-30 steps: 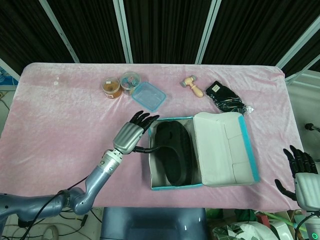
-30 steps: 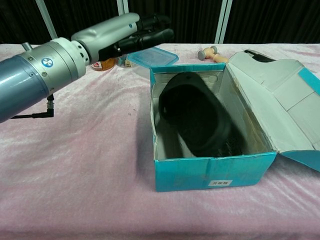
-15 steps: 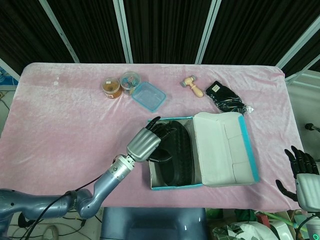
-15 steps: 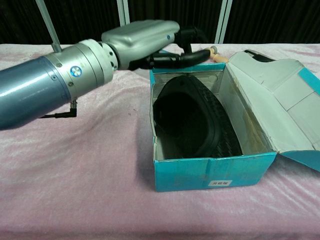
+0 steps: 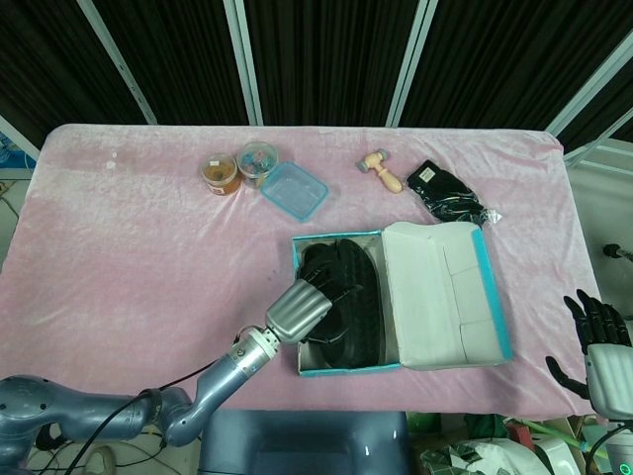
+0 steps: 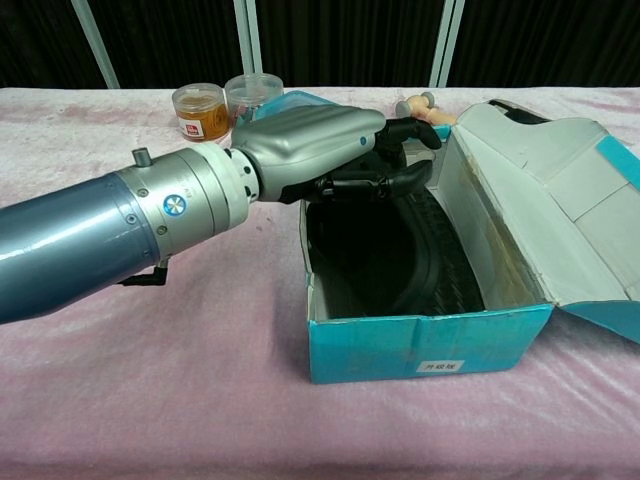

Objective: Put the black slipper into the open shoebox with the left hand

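The black slipper (image 5: 354,297) (image 6: 400,262) lies on its side inside the open teal shoebox (image 5: 351,369) (image 6: 430,345), sole to the right. My left hand (image 5: 301,308) (image 6: 320,150) reaches over the box's left wall and hangs just above the slipper. Its fingers (image 6: 405,182) are spread and curved over the slipper; whether they touch it is unclear. It holds nothing. The box lid (image 5: 440,292) (image 6: 550,190) is folded open to the right. My right hand (image 5: 596,341) sits off the table's front right corner with fingers apart and nothing in it.
Two small jars (image 5: 221,172) (image 5: 256,161) and a blue-rimmed container (image 5: 294,190) stand behind the box on the left. A wooden mallet (image 5: 382,170) and a black bagged item (image 5: 445,193) lie behind it on the right. Pink cloth covers the table (image 5: 129,237).
My left hand has moved from left of the box to over its inside. The slipper still lies in the box. The right hand has not moved.
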